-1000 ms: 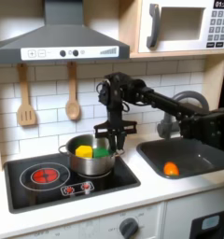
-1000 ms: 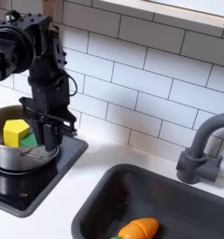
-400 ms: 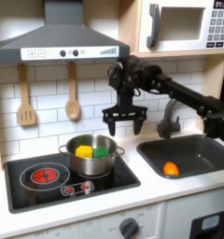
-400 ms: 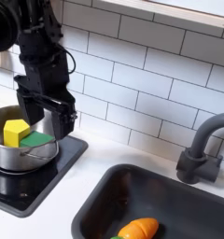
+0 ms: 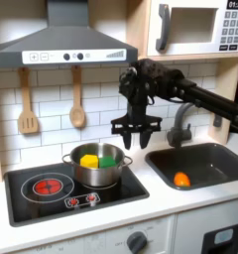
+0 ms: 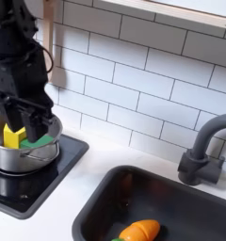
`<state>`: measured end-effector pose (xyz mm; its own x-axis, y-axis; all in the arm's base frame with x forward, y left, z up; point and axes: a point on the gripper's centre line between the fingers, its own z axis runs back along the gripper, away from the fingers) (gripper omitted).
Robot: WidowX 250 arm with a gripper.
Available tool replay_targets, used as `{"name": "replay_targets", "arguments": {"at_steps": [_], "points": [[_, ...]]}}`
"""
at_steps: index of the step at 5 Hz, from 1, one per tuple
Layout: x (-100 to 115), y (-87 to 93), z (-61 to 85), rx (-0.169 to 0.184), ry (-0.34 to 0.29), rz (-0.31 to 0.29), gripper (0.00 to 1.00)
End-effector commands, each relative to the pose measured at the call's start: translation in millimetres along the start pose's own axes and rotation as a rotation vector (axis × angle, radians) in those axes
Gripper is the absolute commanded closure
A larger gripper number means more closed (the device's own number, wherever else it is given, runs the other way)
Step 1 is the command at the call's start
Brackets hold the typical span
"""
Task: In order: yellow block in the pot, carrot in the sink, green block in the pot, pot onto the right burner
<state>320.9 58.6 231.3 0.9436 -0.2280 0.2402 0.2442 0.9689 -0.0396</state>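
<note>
The tool (image 5: 136, 135) hangs in the middle of the first exterior view, above and just to the right of the pot (image 5: 96, 167), its fingers spread apart and holding nothing. In the second exterior view the tool (image 6: 27, 120) sits at the left edge of the frame, directly over the pot (image 6: 21, 155), fingers likewise apart.

The pot stands on the dark stovetop (image 5: 71, 189) in the lower left of the first exterior view, on the burner to the right of the glowing red ring (image 5: 47, 185). Inside it lie the yellow block (image 5: 88, 160) and the green block (image 5: 108, 160), side by side; in the second exterior view the yellow block (image 6: 11, 138) is partly hidden behind the tool and the green block (image 6: 41, 140) lies just to its right.

The carrot (image 5: 180, 180) rests in the sink (image 5: 205, 159) at the lower right of the first exterior view. In the second exterior view the carrot (image 6: 140, 231) lies near the bottom edge, inside the sink (image 6: 181, 202), with the dark faucet (image 6: 204, 151) at the right, set in the white worktop (image 6: 87, 179).
</note>
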Motion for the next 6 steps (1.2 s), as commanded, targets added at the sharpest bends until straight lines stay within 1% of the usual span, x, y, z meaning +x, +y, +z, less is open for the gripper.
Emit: {"name": "replay_targets", "arguments": {"at_steps": [1, 3, 4, 5, 6], "points": [[-22.9, 7.6, 3.1, 0.026, -0.004, 0.020, 1.00], [-30.5, 11.4, -4.7, 0.048, 0.006, 0.008, 1.00], [-35.1, 23.4, -10.3, 0.065, 0.013, 0.036, 1.00], [-41.7, 34.5, -9.5, 0.092, 0.011, 0.060, 1.00], [-45.9, 43.7, -9.7, 0.106, 0.010, 0.083, 1.00]]}}
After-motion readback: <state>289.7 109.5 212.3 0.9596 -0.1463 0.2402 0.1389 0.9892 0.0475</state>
